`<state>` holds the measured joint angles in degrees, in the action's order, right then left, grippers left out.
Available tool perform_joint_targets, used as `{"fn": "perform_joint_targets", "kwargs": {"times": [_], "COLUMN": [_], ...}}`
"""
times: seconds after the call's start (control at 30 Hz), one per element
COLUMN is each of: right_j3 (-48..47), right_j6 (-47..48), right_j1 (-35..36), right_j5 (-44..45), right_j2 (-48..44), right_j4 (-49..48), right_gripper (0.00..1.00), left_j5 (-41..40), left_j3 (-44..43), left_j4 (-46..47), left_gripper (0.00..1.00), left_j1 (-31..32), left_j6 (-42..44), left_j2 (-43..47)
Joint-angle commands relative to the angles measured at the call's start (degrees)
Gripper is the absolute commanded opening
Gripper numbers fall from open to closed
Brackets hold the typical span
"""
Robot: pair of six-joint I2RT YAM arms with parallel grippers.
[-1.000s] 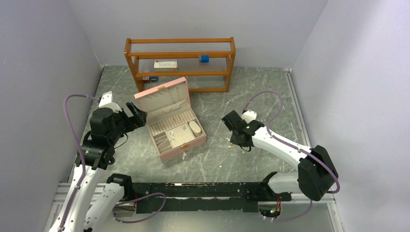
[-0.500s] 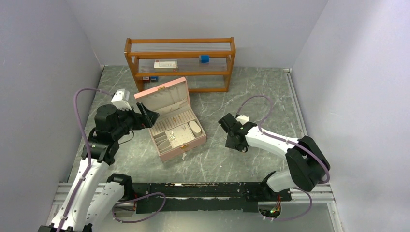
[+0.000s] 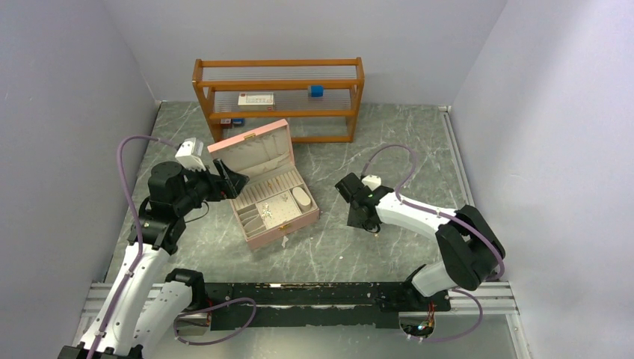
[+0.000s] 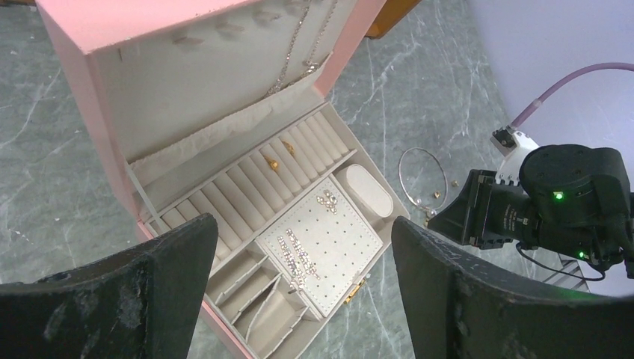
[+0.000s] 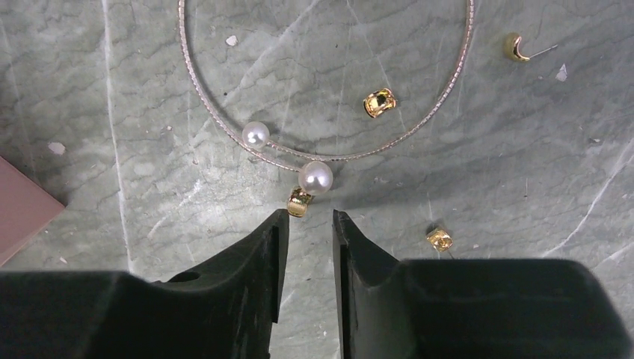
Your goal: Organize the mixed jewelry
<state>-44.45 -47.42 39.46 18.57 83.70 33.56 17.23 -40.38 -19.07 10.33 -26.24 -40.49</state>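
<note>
Since a second ago, the left arm has moved its wrist slightly toward the pink jewelry box (image 3: 284, 230), while the right arm has drawn its forearm and elbow leftward. That left arm now climbs from its base at the table's (image 3: 336, 149) near edge, bends at the elbow and points its wrist to the right. The left end effector (image 3: 233, 179) hangs just beside the upright lid, its fingers spread wide with nothing between them, looking down into the open box. Part of the mixed jewelry (image 4: 299, 254) lies inside: glinting pieces on the dotted pad, gold rings (image 4: 273, 163) in the roll slots, and a chain (image 4: 295, 45) on the lid's lining. A wooden shelf (image 3: 278, 112) stands behind the box near the back wall. A strip of marble separates the box's right side from the right arm, which stretches low from its base, forearm angled left. The right end effector (image 5: 309, 221) is tipped down at the table, its fingers a narrow gap apart and gripping nothing. Just ahead of the tips lies a small gold piece (image 5: 299, 202), touching a pearl (image 5: 315, 177) on a thin wire hoop (image 5: 419, 123). More gold bits lie scattered nearby, one bead (image 5: 380, 102) inside the hoop. A pink box corner (image 5: 22, 209) shows at that view's left edge.
</note>
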Motion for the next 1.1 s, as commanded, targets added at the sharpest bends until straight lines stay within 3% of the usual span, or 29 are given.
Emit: {"fn": "perform_joint_targets", "kwargs": {"times": [0.0,0.23,0.8,1.07], "right_j3": [-1.76,-2.37,-3.04,-2.7], "right_j6": [1.1,1.93,2.9,2.79], "right_j1": [-0.35,-0.48,-0.66,-0.71], "right_j5": [1.34,2.36,3.97,3.87], "right_j2": [0.22,1.68,3.41,3.4], "right_j4": [-0.64,-0.79,-2.73,-2.54], "right_gripper": [0.33,0.25,0.25,0.1], "left_j5": [1.54,1.31,1.21,1.35], "left_j3": [0.48,1.16,2.37,2.85], "left_j4": [2.39,2.46,2.9,2.81], "left_gripper": [0.9,0.9,0.88,0.87], "left_j1": [-0.04,-0.04,-0.04,-0.04], "left_j6": [0.48,0.27,0.22,0.06], "left_j2": [0.02,0.0,-0.13,-0.03]}}
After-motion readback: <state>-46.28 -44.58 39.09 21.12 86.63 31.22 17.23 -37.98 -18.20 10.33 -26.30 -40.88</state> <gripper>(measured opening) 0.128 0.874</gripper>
